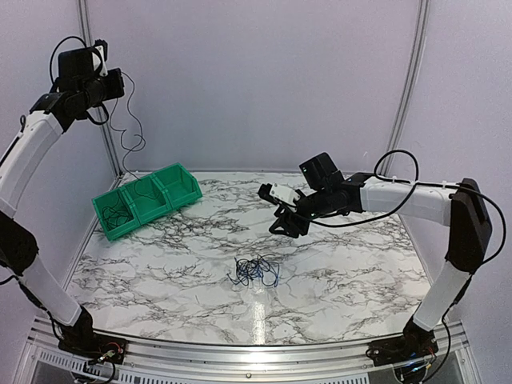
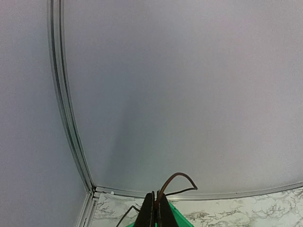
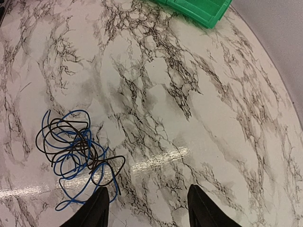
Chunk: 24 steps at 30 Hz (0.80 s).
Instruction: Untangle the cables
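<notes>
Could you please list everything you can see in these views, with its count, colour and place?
cable knot: one tangle, thin black and blue strands, lying on the table towards the front centre
loose cable: one, thin and dark, hanging from the raised left arm down towards the bin
green bin: one, green, three compartments, back left of the table, dark strands inside
table: one, white marble pattern with black veins
left end effector: one, black, raised high at the back left, shut on the loose cable
right end effector: one, black, open, hovering above the table right of the cable knot
</notes>
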Each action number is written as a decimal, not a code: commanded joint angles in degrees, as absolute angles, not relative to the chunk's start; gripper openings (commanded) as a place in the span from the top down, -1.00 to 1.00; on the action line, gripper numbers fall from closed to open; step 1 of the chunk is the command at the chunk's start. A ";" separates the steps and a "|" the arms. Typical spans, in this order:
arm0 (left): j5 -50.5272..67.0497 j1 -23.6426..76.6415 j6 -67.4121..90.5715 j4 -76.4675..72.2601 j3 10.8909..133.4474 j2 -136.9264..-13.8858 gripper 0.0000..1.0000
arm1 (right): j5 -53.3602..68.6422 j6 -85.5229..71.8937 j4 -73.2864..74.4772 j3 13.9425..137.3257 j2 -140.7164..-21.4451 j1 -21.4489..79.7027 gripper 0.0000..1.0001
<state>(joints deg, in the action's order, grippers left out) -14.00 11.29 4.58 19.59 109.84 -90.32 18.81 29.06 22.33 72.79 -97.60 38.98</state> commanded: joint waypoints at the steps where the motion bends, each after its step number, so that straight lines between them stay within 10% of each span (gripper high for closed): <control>1: -15.43 10.08 2.63 18.81 109.26 -91.46 1.00 | 18.97 29.40 21.86 73.21 -98.09 38.74 -0.14; 24: -10.73 8.61 7.18 9.13 85.19 -96.58 1.00 | 19.40 29.75 22.50 73.45 -99.96 38.69 -0.14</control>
<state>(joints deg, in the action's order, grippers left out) -13.52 8.88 5.52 14.52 87.29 -95.11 18.94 29.21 22.33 72.82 -98.45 38.98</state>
